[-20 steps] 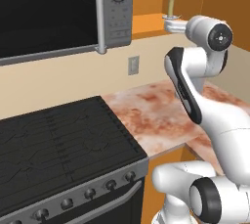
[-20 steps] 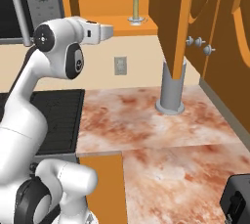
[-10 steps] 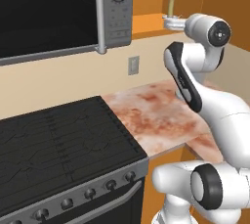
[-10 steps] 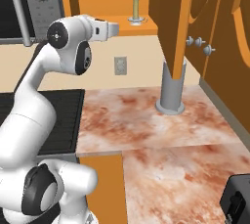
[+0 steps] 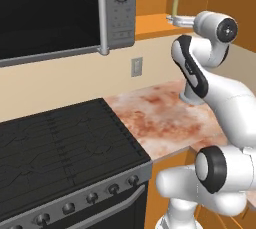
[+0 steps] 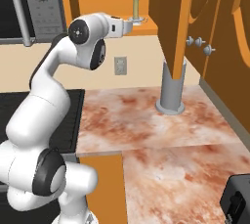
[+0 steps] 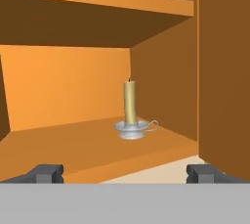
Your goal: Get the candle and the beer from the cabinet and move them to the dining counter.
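- Cabinet (image 7: 73, 145) door is open; the lower shelf holds one item: the candle (image 7: 130, 102).
- Candle stands upright in a small silver holder (image 7: 133, 130) with a loop handle, set back on the shelf toward the right wall, touching neither wall.
- Beer: can't spot it on the visible part of the shelf.
- Upper shelf is seen from below only, so I can't tell what it holds.
- Gripper (image 7: 124, 171) sits level with the shelf edge, pointed into the cabinet; jaws spread wide, nothing between them, well short of the candle.
- Right base view: gripper (image 6: 131, 22) just in front of the candle (image 6: 136, 7), not touching it.
- Left base view: candle (image 5: 175, 6) pokes up behind the wrist.
- On the marbled counter (image 6: 136, 125) below: grey canister (image 6: 172, 91), partly hidden by the open door (image 6: 171, 12).
- Stove (image 5: 60, 148) left of the counter, microwave (image 5: 60, 13) above it.
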